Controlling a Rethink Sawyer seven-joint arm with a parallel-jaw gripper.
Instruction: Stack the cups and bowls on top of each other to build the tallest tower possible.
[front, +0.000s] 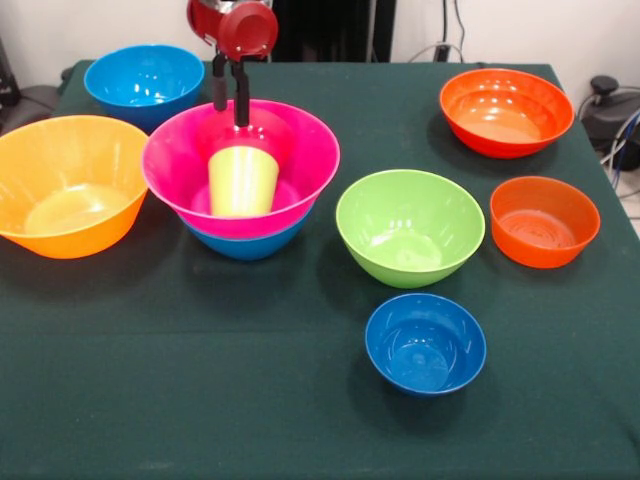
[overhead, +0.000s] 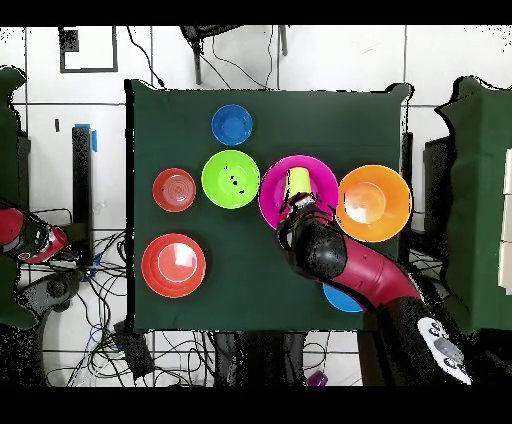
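A large pink bowl (front: 305, 160) sits nested in a medium blue bowl (front: 246, 245), of which only the bottom shows. A lime-green cup (front: 242, 182) lies on its side inside the pink bowl, wider end toward the gripper. My gripper (front: 230, 95) hangs over the middle of the pink bowl, behind the cup. It is open, with nothing between its two dark fingers (front: 241, 100). From overhead, the gripper (overhead: 297, 206) is over the pink bowl's (overhead: 318, 172) middle, just below the cup (overhead: 298, 180) in the picture.
Loose bowls surround the stack. There is a large orange bowl (front: 70, 185), a blue bowl (front: 145, 80), a green bowl (front: 410, 225), a small blue bowl (front: 425, 342), a large red-orange bowl (front: 505, 110) and a smaller red-orange bowl (front: 545, 220). The arm (overhead: 345, 262) covers part of a blue bowl (overhead: 340, 299).
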